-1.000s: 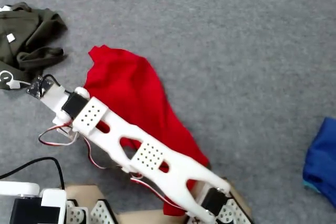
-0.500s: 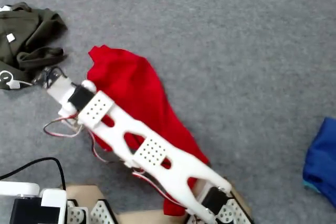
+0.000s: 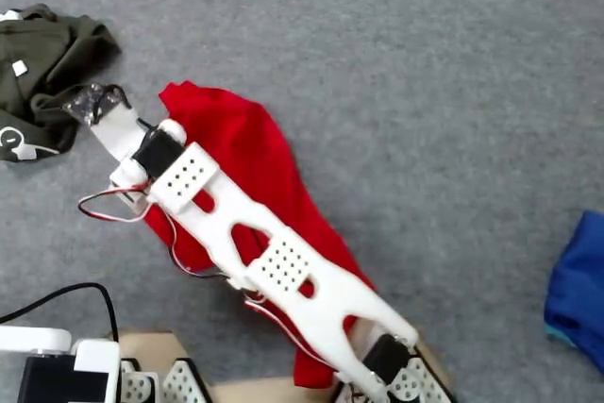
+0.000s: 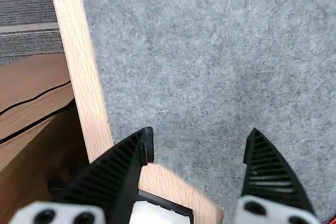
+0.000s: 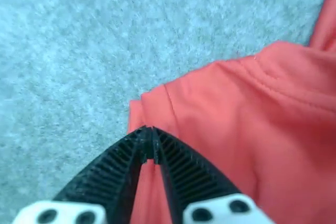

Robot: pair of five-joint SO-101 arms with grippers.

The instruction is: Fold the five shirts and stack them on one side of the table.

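Note:
A crumpled red shirt lies left of the table's middle. My right arm stretches across it from the near edge. Its gripper hovers over the shirt's left edge, beside an olive shirt. In the right wrist view the gripper is shut with nothing between its jaws, above the red shirt's hem. A blue shirt lies at the right edge. My left gripper stands open over the grey mat by the table's wooden edge.
Grey felt covers the table, with bare room across the middle and far right. The arm bases and loose cables sit along the near left edge. A small white tag shows on the olive shirt.
My right arm has swung its shut gripper toward the far side, nearer the olive shirt. The red shirt has stayed where it was.

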